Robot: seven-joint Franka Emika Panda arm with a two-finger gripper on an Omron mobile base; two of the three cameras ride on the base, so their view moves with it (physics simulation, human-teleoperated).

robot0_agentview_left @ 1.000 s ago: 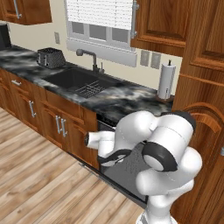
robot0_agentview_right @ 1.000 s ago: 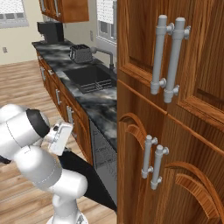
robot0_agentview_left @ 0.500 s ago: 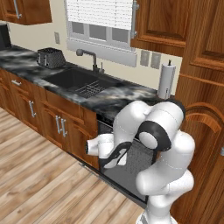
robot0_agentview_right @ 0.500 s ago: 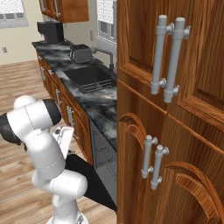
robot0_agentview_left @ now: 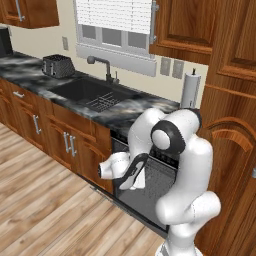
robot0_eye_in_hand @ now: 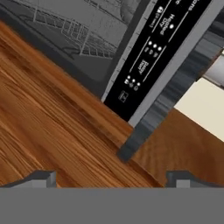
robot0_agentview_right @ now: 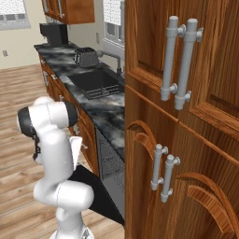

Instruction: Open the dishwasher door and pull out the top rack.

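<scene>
The dishwasher door (robot0_agentview_right: 95, 189) is only partly open, still at a steep slant, just below and behind the robot's forearm in the right base view, so the first half of the task is not done yet. The grey inside of the dishwasher (robot0_agentview_left: 142, 192) shows behind the hand in the left base view.

The gripper (robot0_agentview_left: 129, 172) hangs above that partly lowered door, just outside the machine's mouth. In the hand view the two dark fingertips (robot0_eye_in_hand: 41, 178) stand well apart with nothing between them, so the hand is open and empty.

Ahead of the hand, up and to its left in its own view, the wire top rack (robot0_eye_in_hand: 74, 30) sits inside the tub, and seems not yet pulled out. Beside it runs the black control strip (robot0_eye_in_hand: 164, 52) with its small white markings, and brown cabinet wood (robot0_eye_in_hand: 48, 127) lies nearest the fingertips.

What is left, I judge, is to lower the door the rest of the way, and then the second half: reaching into the opening, taking hold of the rack's front edge and drawing it out over the door.
</scene>
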